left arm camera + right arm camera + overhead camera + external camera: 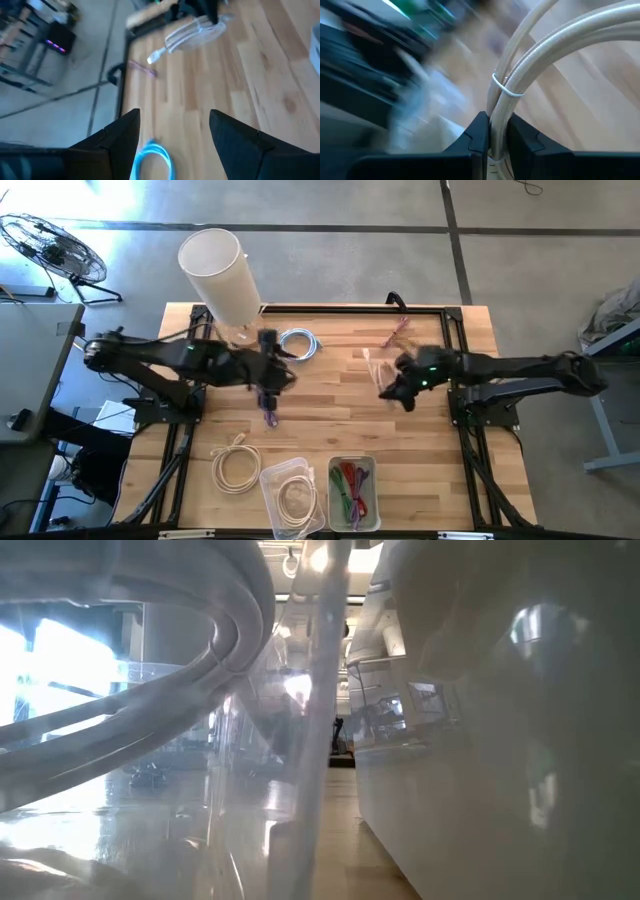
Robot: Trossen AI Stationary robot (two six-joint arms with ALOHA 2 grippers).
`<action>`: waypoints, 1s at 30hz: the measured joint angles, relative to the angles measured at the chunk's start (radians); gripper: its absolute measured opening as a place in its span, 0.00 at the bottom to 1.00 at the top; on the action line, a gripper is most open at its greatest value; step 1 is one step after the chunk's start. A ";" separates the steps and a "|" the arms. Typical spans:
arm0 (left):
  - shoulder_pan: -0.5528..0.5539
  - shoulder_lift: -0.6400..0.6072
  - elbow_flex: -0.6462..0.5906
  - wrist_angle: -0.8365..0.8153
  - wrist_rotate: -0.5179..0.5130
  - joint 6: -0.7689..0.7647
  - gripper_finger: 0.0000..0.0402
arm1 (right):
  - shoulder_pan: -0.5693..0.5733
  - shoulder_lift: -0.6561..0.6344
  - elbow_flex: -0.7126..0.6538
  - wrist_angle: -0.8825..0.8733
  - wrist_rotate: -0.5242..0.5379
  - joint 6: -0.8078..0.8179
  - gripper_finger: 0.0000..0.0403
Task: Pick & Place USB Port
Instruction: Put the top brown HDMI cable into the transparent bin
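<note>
Our right end effector (492, 132) grips the beige cable bundle (530, 70) above mid-bench (330, 405); placing remains. Our left end effector (172, 132) hangs wide, empty, above the blue cable (155, 159).

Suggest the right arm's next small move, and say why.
Probably carry the beige cable bundle toward the clear bins at the table's near edge: the right gripper has its jaws shut on the bundle, mid-table, while the left gripper is open near the blue cable.
</note>
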 joint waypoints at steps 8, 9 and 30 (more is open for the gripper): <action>0.000 -0.124 0.000 0.149 0.105 0.059 0.58 | 0.058 -0.152 0.002 0.364 -0.056 0.029 0.09; 0.000 -0.129 0.001 0.179 0.157 0.064 0.58 | 0.069 -0.154 0.002 0.401 -0.082 0.023 0.09; 0.000 -0.125 0.001 0.347 0.527 0.103 0.58 | 0.194 0.370 0.674 0.357 -0.669 -0.262 0.09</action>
